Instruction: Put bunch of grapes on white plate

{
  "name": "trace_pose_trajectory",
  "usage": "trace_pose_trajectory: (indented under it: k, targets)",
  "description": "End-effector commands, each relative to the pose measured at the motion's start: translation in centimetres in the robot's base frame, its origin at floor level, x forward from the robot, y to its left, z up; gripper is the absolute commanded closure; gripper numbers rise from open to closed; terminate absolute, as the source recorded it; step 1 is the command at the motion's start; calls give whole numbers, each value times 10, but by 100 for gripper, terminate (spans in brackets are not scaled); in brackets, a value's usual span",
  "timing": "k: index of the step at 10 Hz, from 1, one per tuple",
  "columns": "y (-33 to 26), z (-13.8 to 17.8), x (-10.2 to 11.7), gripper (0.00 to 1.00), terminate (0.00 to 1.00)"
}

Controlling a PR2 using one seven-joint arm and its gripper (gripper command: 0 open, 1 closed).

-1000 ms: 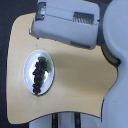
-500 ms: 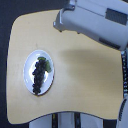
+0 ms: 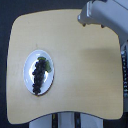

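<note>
The bunch of grapes (image 3: 38,75), a dark purple-black cluster with a green leaf at its upper end, lies on the oval white plate (image 3: 30,62) at the exterior view's left side of the tan table. The grapes rest on the plate, with their lower end over its rim. A grey-white part of the robot arm (image 3: 102,12) shows at the top right corner, far from the plate. The fingers of the gripper are outside the frame, so nothing shows of how they stand.
The tan wooden table (image 3: 80,70) with rounded corners fills most of the view. Dark floor surrounds it. White table supports (image 3: 65,122) show at the bottom edge. Dark equipment (image 3: 125,75) sits at the right edge.
The arm has pulled away toward the exterior view's top right, uncovering more of the table. The grapes and plate have not moved.
</note>
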Motion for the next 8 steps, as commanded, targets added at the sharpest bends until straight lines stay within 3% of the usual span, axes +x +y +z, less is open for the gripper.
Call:
trace_pose_trajectory:
  k: [1,7,8]
  targets:
    - [-89,13,-15,0,0]
    - [-112,1,-29,0,0]
    - [-118,0,-26,0,100]
